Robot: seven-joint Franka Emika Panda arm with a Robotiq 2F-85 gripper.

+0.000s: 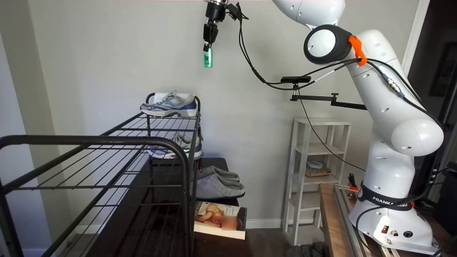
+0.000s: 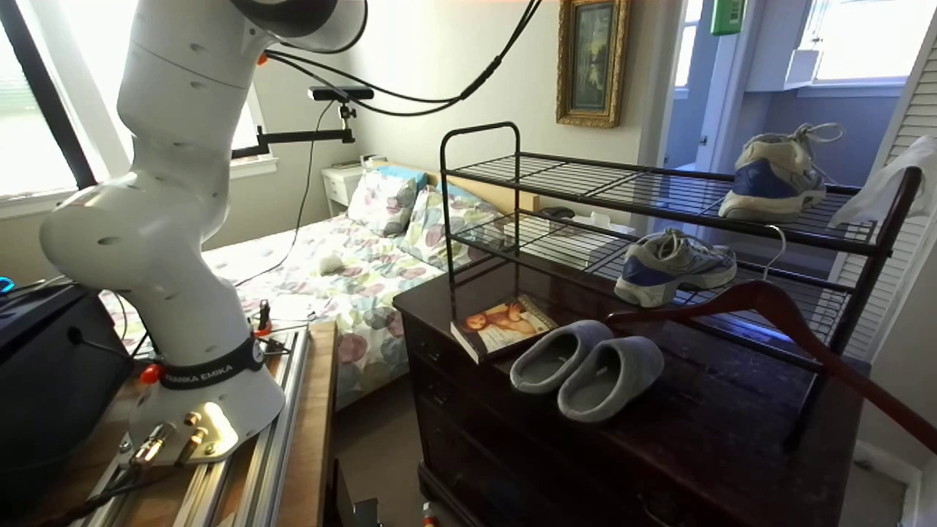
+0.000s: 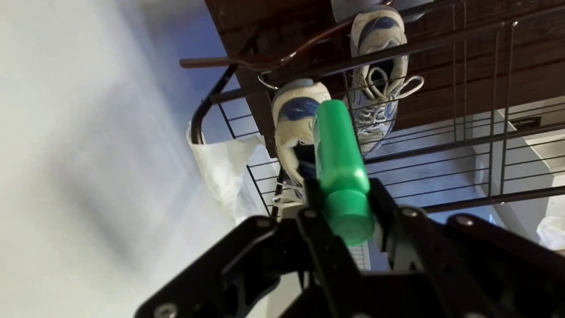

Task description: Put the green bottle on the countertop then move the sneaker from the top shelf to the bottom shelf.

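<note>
In an exterior view the green bottle (image 1: 208, 58) is held in mid-air at the top centre of the frame, hung upright beneath the gripper (image 1: 207, 47) and well above the top shelf (image 1: 157, 129). Its narrower end is pinched between the jaws, as is shown at the lower centre of the wrist view, though the fingertips (image 3: 382, 199) are dark and blurred there and the exact line of contact cannot be made out. In an exterior view only the bottle's lower part (image 2: 727, 18) is caught, at the upper right edge.

The sneaker (image 1: 169, 107) is set on the top shelf, close to the end where a white sheet (image 3: 220, 168) is hung. In the wrist view it is partly covered by the bottle. A matching shoe (image 2: 673, 267) is placed on the lower shelf (image 2: 542, 249); at the upper centre of the wrist view it is crossed by a dark rail (image 3: 379, 55). On the dark dresser (image 2: 732, 410), grey slippers (image 2: 611, 377) and a book (image 2: 505, 327) are laid just beside each other, at the lower centre in both exterior views. A wooden hanger (image 2: 754, 294) is seen at the right in an exterior view.
</note>
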